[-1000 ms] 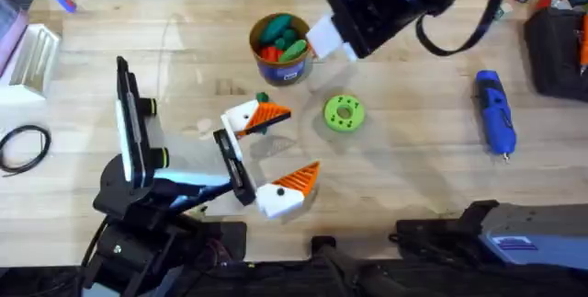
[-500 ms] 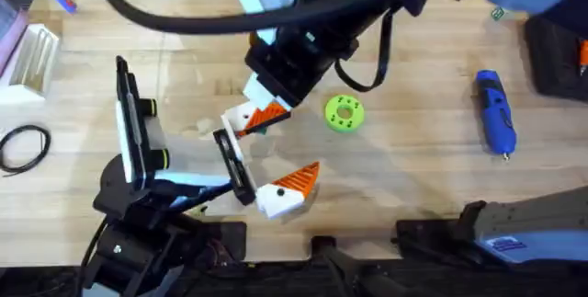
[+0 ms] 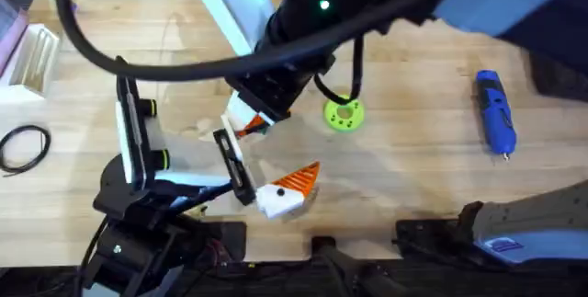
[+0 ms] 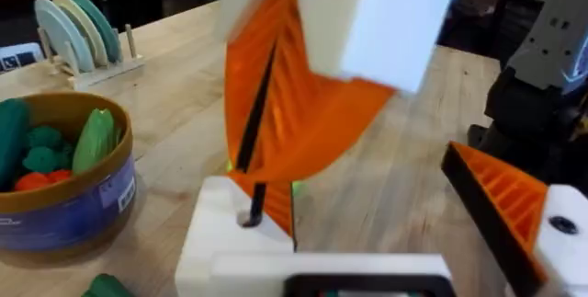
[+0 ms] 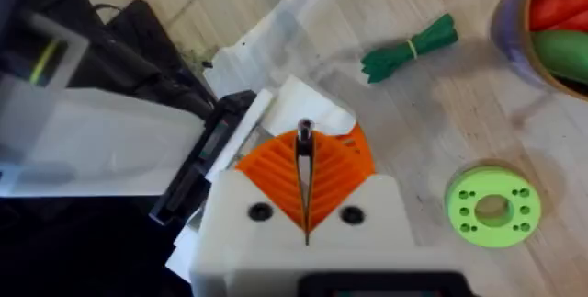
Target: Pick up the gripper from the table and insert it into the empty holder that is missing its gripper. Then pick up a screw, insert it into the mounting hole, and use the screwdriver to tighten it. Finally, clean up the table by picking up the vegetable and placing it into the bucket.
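Vegetable [image 5: 410, 48]: slim, dark-green, banded.

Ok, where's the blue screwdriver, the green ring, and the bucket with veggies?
screwdriver [image 3: 493, 111], overhead view, middle of its blue body.
green ring [image 5: 490, 205], right wrist view, its flat face.
bucket [image 4: 83, 207], left wrist view, its blue label.

Robotics lab: wooden workbench [image 3: 413, 164], blue powered screwdriver [image 3: 493, 111], coiled cable [image 3: 23, 145].

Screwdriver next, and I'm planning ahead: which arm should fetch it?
Right, probably. The screwdriver lies on the right arm's side; the left gripper, open, carries the holder. The right gripper is shut on a thin dark pin it must release first.
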{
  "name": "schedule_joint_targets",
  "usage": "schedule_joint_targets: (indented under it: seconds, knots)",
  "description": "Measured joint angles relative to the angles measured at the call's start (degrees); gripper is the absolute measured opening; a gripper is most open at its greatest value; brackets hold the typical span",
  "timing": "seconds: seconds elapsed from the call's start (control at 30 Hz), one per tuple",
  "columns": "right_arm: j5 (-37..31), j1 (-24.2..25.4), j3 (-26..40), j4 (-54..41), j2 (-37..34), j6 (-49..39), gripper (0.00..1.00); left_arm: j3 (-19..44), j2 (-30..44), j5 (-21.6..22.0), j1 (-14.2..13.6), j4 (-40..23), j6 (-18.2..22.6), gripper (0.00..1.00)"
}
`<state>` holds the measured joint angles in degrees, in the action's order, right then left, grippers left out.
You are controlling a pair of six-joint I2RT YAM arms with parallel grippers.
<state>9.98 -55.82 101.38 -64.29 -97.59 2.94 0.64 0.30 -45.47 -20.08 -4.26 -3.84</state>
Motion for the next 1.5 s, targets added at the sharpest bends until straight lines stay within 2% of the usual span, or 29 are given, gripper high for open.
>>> schedule_joint_targets:
  seconds: [0.77,1.5]
  knots:
    - [0.0,0.0,0.0,2.4,-1.1,0.0,0.006,0.0,0.1,0.0,0.0,0.0,0.0,0.986]
    - [-0.1,-0.6,0.0,0.9,-2.7,-0.4,0.006,0.0,0.1,0.0,0.0,0.0,0.0,0.986]
